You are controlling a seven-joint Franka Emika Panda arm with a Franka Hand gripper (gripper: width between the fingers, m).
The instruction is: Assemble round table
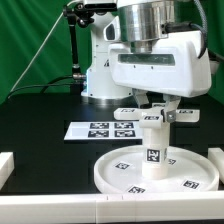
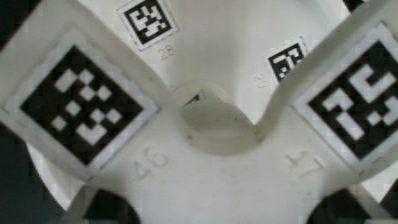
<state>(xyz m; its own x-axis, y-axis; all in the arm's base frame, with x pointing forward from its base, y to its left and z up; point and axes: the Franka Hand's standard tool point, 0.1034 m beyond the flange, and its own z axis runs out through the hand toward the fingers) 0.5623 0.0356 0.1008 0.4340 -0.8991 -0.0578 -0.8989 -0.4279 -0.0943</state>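
Nearest the lens and filling the wrist view is the white plastic cross-shaped foot [image 2: 199,135]. It is matte, with flat arms splaying from a smooth hub. Each visible arm has a black-and-white square tag [image 2: 80,95], pattern only, no readable writing. Of the faint raised marks low on the hub, one reads 46 and the other is too blurred to read. The fingers are pinching the foot. In the exterior view the gripper [image 1: 155,105] is right down at the foot. The foot is on top of the short thick white cylinder leg [image 1: 152,150], which is upright with one tag on its side. I cannot tell whether the foot is fully seated. The leg stands at the centre of the large white rimmed round disc [image 1: 112,172], which is smooth plastic with a raised rim and tags on its floor. The disc lies on the black table [image 1: 40,135]. Just behind it, toward the exterior view's left, is the flat white marker board [image 1: 105,128] with a grid of tags. A white rail [image 1: 60,208] runs along the near table edge. A green curtain [image 1: 30,40] hangs behind.
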